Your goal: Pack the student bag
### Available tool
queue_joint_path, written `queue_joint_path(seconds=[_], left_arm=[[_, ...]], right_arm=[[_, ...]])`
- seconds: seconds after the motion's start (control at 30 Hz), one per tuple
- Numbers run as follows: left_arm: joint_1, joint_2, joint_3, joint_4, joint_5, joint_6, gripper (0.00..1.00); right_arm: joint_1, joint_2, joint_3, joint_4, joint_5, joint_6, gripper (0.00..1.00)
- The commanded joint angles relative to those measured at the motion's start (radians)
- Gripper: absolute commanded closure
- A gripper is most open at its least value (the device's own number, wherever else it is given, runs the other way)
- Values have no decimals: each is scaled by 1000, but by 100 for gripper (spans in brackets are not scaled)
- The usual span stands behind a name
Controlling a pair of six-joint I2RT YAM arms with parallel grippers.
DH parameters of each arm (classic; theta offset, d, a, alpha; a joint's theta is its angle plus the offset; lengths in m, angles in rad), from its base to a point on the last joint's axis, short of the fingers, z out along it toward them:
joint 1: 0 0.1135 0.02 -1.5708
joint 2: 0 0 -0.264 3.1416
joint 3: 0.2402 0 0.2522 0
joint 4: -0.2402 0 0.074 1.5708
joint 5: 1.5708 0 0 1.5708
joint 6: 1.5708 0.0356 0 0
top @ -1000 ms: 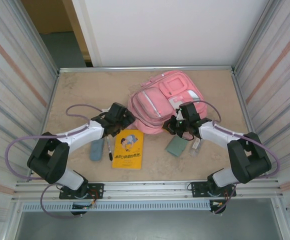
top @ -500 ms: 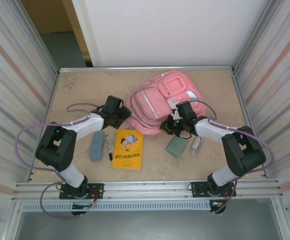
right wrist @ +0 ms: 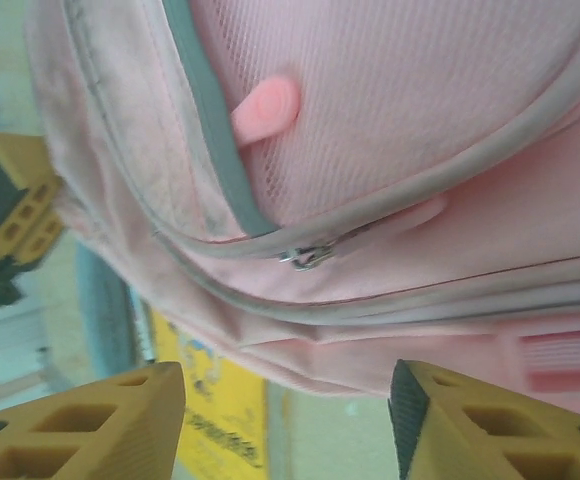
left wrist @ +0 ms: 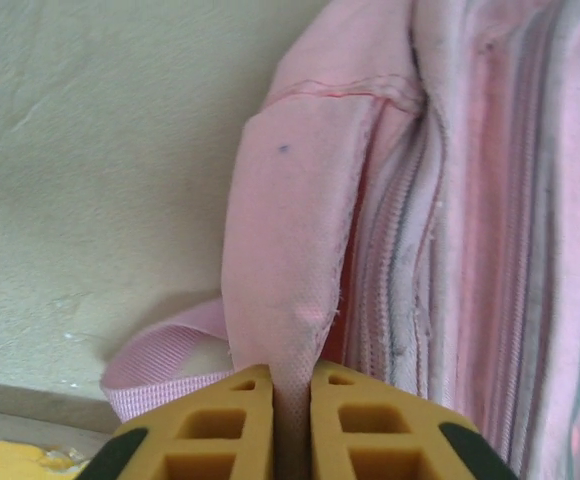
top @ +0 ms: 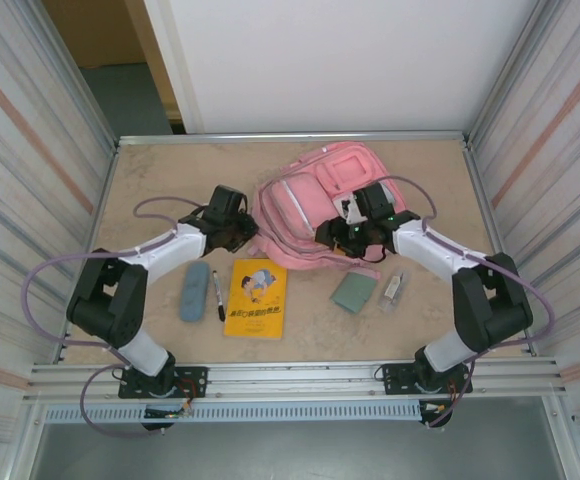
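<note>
The student bag [top: 315,200] is a large pink backpack lying flat at the back middle of the table. At the bag's left edge, my left gripper [top: 242,233] is shut on a flap of its pink fabric. In the left wrist view the flap [left wrist: 290,250] is pinched between the yellow fingers [left wrist: 220,420], beside the zip rows of the bag [left wrist: 470,200]. My right gripper [top: 334,238] stands open over the bag's near edge. In the right wrist view its jaws [right wrist: 285,395] are wide apart with nothing between them, below a metal zip pull [right wrist: 305,257] on the bag [right wrist: 390,130].
In front of the bag lie a yellow book [top: 256,297], a black marker [top: 218,296], a blue-grey case [top: 194,291], a green pouch [top: 353,291] and a small clear item [top: 393,289]. Metal walls close in the table on the left and right.
My left gripper moved in to the bag's left edge and shut on its fabric. My right gripper rose a little toward the bag and opened.
</note>
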State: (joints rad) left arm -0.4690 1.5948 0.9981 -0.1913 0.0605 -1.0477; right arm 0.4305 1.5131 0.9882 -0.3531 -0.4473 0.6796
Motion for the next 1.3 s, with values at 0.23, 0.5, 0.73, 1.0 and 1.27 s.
queue_joint_path(seconds=[0.23, 0.5, 0.73, 1.0, 1.27], left_arm=[[-11, -83, 187, -59, 58, 135, 93], [-11, -126, 280, -99, 34, 154, 92], [-16, -159, 262, -75, 69, 120, 92], [-31, -175, 243, -55, 65, 115, 93], [-47, -145, 208, 5, 81, 86, 96]], right_arm=[[-55, -208, -164, -201, 227, -228, 39], [-78, -186, -241, -24, 137, -307, 43], [-89, -180, -283, 160, 147, -361, 51], [-86, -222, -279, 150, 21, -364, 89], [-63, -196, -175, 6, -106, -414, 100]])
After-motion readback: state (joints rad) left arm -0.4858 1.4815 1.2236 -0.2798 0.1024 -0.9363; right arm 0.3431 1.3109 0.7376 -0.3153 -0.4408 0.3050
